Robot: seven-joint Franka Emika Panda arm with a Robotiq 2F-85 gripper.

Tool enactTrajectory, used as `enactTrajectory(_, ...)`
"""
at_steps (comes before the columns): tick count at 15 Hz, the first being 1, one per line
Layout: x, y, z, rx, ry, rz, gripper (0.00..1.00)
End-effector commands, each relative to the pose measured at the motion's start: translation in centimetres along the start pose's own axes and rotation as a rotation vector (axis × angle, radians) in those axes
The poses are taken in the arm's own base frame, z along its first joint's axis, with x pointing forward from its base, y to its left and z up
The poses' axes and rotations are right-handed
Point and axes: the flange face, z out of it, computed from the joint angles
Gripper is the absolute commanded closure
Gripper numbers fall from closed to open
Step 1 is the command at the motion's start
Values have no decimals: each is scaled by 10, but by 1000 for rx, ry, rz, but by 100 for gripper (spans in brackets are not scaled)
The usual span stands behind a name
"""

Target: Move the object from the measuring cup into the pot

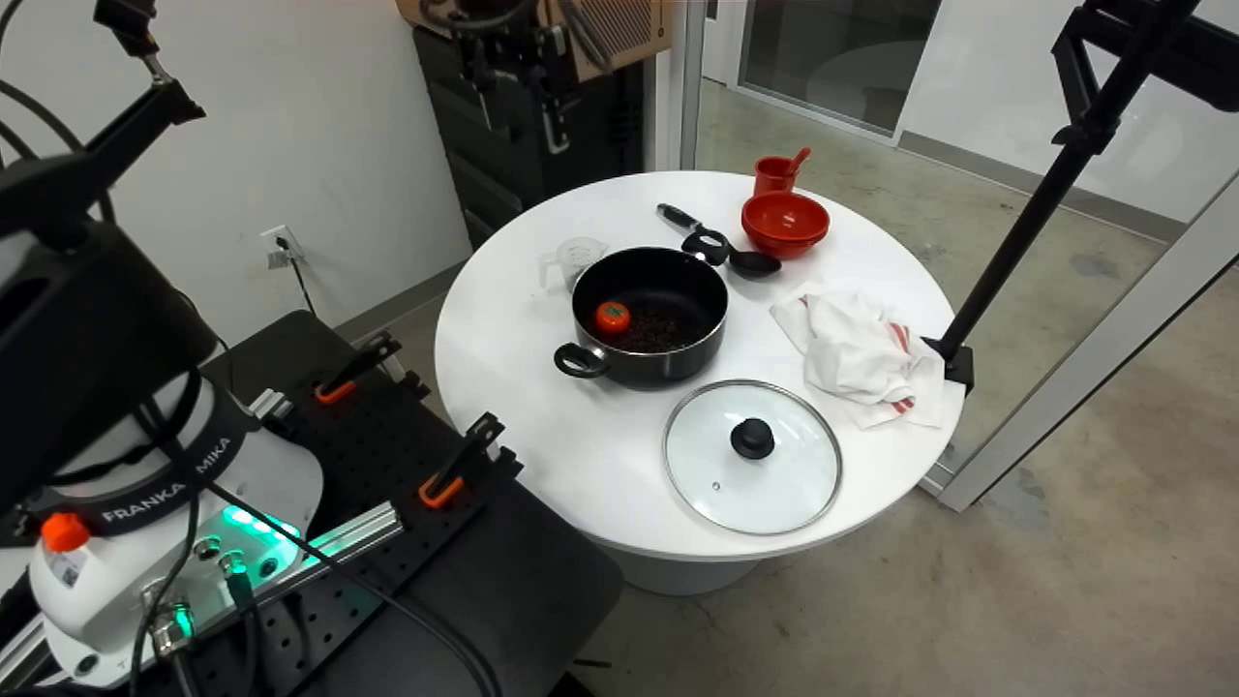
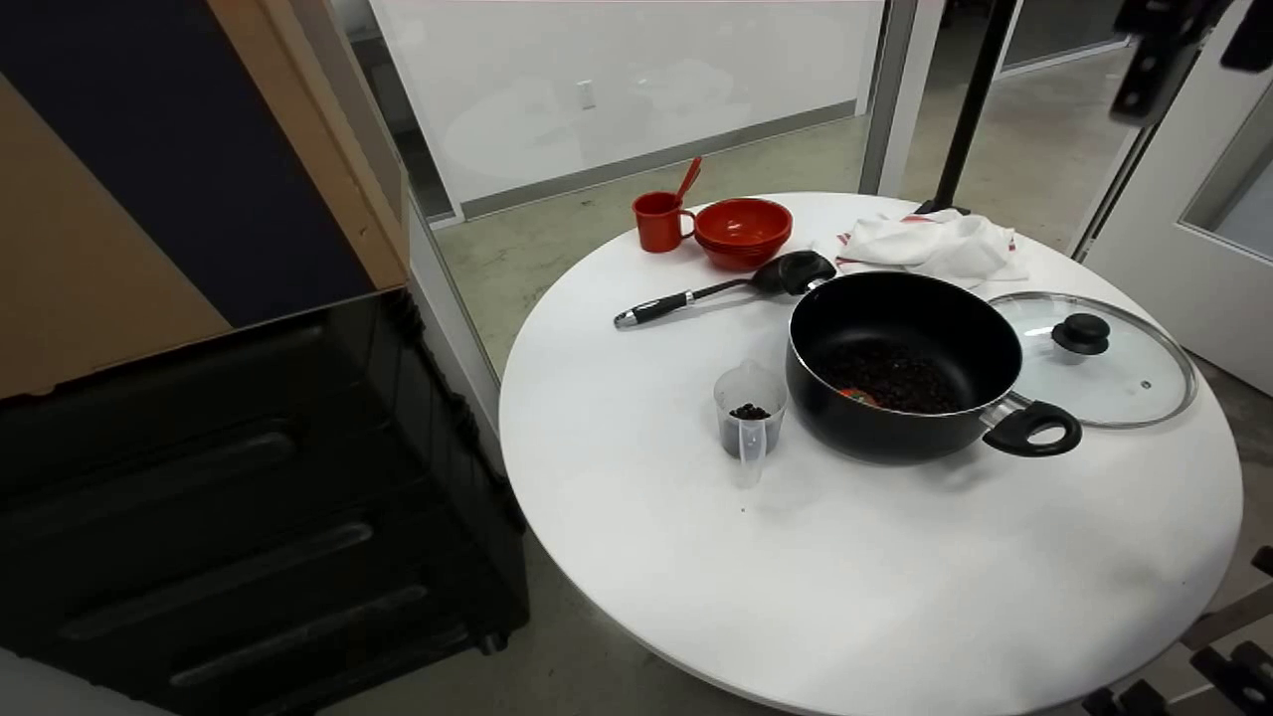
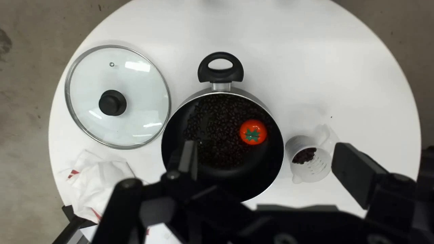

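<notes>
The clear plastic measuring cup [image 2: 734, 396] stands upright on the table with dark beans [image 2: 751, 411] inside. It also shows in the wrist view [image 3: 313, 168] and faintly in an exterior view [image 1: 581, 254]. Beside it is the wide black pot [image 1: 668, 366], seen also in an exterior view [image 2: 885, 435] and the wrist view [image 3: 254, 174]. The pot holds dark beans [image 3: 222, 125] and a red tomato [image 3: 253, 132]. My gripper [image 3: 271, 166] is open and empty, high above the table in an exterior view [image 1: 523, 124]; the pot and cup show between and beyond its fingers.
A glass lid [image 1: 716, 484] lies beside the pot on the round white table [image 1: 513, 426]. A crumpled white towel [image 1: 857, 353], red bowls [image 1: 785, 223], a red mug [image 2: 658, 221] with a red utensil and a black spoon [image 2: 651, 310] are on the table. A black stand [image 1: 1026, 223] rises at its edge.
</notes>
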Motion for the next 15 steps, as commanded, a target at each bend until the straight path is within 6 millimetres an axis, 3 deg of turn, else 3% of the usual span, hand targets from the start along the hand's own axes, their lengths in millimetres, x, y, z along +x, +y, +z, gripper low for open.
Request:
enactTrajectory(1,-7,-25,54,-40,76,161,0)
enactTrajectory(5,-21,-60,80,-120,50,315,0)
enactTrajectory(9,-24,-104,84,-163,-76,315,0)
enactTrajectory(10,-30,-92,86,-144,-26,315,0)
enactTrajectory(12,-30,-103,84,-163,-55,299,0)
enactTrajectory(15,-27,-102,84,-163,-62,302,0)
